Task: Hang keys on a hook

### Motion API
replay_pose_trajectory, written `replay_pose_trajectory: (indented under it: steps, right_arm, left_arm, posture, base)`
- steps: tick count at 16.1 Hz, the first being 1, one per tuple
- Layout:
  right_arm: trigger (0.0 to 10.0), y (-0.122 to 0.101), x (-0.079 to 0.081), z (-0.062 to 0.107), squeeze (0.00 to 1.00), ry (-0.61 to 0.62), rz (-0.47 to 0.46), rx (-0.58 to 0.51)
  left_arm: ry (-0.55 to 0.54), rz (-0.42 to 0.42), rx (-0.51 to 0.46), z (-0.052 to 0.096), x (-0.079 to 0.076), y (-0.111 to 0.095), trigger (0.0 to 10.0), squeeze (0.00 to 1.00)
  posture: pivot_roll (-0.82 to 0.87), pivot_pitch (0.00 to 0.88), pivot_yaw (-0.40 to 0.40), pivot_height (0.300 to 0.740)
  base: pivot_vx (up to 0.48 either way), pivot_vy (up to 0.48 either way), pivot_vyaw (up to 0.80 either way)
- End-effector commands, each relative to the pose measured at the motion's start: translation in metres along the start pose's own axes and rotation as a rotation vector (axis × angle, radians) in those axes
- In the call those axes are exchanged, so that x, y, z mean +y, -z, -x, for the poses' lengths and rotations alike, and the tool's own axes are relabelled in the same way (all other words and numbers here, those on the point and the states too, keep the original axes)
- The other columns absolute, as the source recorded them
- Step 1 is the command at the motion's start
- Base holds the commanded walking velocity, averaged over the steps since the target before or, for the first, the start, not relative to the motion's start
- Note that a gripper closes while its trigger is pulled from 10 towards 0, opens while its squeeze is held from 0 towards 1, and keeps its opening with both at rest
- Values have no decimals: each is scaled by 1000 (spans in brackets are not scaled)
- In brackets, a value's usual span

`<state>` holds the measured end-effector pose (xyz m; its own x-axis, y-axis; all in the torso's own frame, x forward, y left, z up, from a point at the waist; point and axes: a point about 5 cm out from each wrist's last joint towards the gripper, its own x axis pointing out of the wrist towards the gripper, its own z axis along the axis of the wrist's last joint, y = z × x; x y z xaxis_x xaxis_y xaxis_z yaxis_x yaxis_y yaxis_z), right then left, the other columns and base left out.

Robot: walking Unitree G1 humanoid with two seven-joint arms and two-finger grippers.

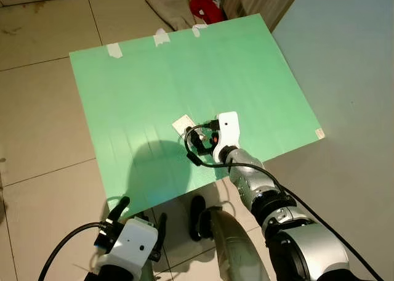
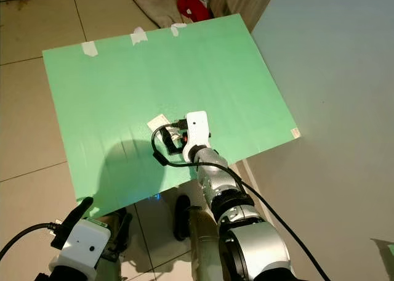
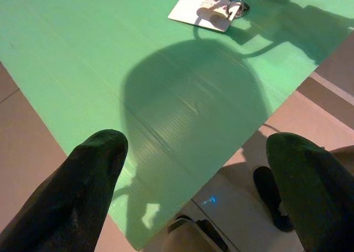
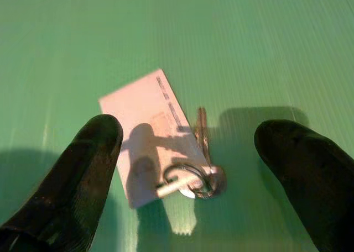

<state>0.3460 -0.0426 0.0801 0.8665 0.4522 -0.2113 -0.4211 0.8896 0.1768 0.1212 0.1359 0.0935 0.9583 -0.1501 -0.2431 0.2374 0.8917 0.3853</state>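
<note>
**Green board, keys on top**

Left gripper (image 3: 193,169) hangs near the board's (image 1: 154,84) near-left edge, fingers wide apart, empty. Right of it, keys (image 4: 202,152) lie on the board; right gripper (image 4: 188,147) straddles them, fingers spread, gripping nothing.

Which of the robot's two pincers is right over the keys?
The right pincer, reaching out over the green sheet, straddles the silver keys on their ring and the white card. The left pincer sits back at the sheet's near edge.
</note>
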Motion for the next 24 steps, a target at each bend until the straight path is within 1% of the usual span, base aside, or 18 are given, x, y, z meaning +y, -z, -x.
replay_pose_trajectory:
  steps: [1,4,7,12,13,14,15,19,24]
  right_arm:
    - [10000,20,25,0,0,-37,-17,59]
    - [10000,32,24,4,0,3,-3,93]
    - [10000,33,30,2,0,8,-20,96]
    - [10000,35,38,1,0,23,-29,103]
    - [3686,35,38,1,0,30,-27,106]
    - [745,35,38,1,0,32,-26,107]
    - [0,35,38,1,0,38,-25,109]
    - [0,35,39,1,0,49,-31,114]
    - [0,38,46,1,0,35,-49,120]
  left_arm:
    - [30,11,42,6,-6,7,10000,0]
    - [33,-5,53,12,-3,7,10000,0]
    - [30,-15,61,16,0,7,10000,0]
    - [36,-8,50,13,-4,5,10000,0]
    - [37,-7,50,13,-5,5,10000,0]
    - [37,-6,50,13,-5,5,10000,0]
    - [37,-4,49,13,-6,5,10000,0]
    - [34,-2,49,13,-6,4,10000,0]
    - [39,-3,49,13,-6,4,10000,0]
  posture:
    - [337,450,-174,722]
    - [381,464,-150,722]
    - [392,459,-148,722]
    - [373,464,-161,722]
    - [371,465,-162,722]
    - [370,466,-162,722]
    - [370,468,-164,722]
    - [367,476,-168,722]
    - [362,483,-167,722]
  base:
    - [0,0,0]
    - [0,0,0]
    - [0,0,0]
    - [0,0,0]
    - [0,0,0]
    - [0,0,0]
    - [0,0,0]
    - [0,0,0]
    - [0,0,0]
